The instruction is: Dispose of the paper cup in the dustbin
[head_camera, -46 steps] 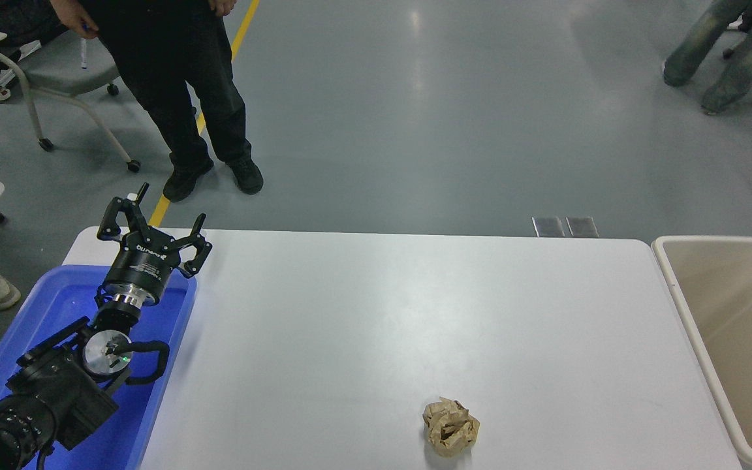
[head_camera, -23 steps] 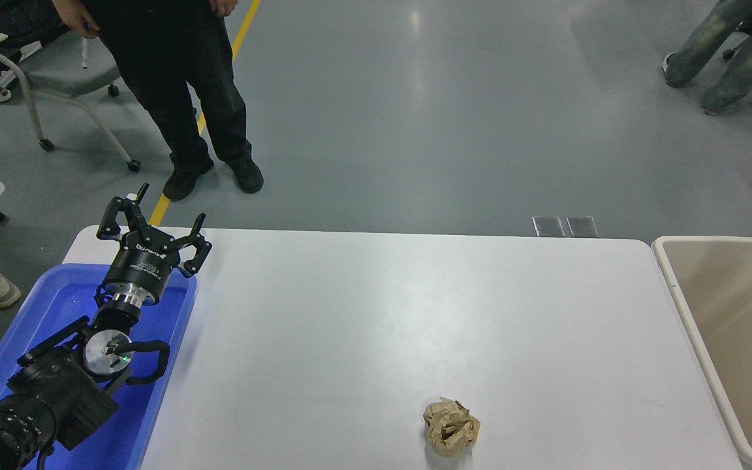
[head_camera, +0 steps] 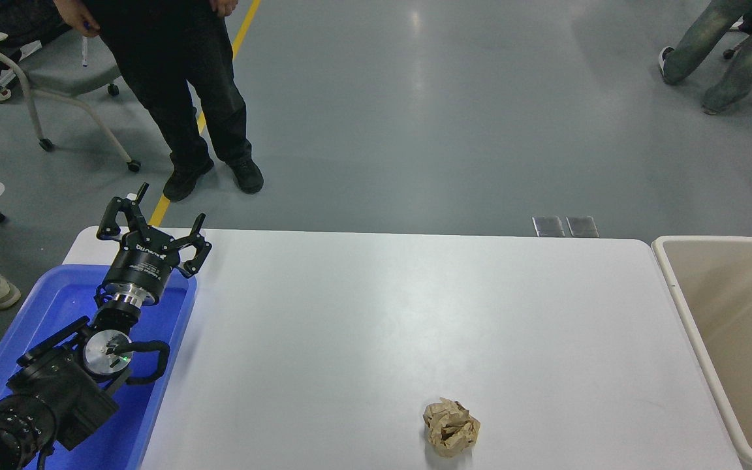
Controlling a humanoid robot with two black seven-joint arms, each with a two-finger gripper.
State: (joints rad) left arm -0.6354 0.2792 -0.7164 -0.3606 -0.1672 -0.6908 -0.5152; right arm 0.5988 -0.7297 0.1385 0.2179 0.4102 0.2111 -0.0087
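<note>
The paper cup does not show anywhere in the head view. The dustbin [head_camera: 676, 281], beige with a thick rounded rim, stands off the table's right end; what shows of its inside is bare. My left gripper [head_camera: 154, 219] is parked at the lower left above the blue tray, its fingers spread open and empty. My right arm and gripper are out of view.
A crumpled brown paper ball [head_camera: 451, 427] lies near the table's front edge, right of centre. A bright blue tray [head_camera: 167, 339] sits at the table's left end under my left arm. A person in dark clothes [head_camera: 180, 85] stands beyond the far left corner. A chair [head_camera: 43, 72] stands further left.
</note>
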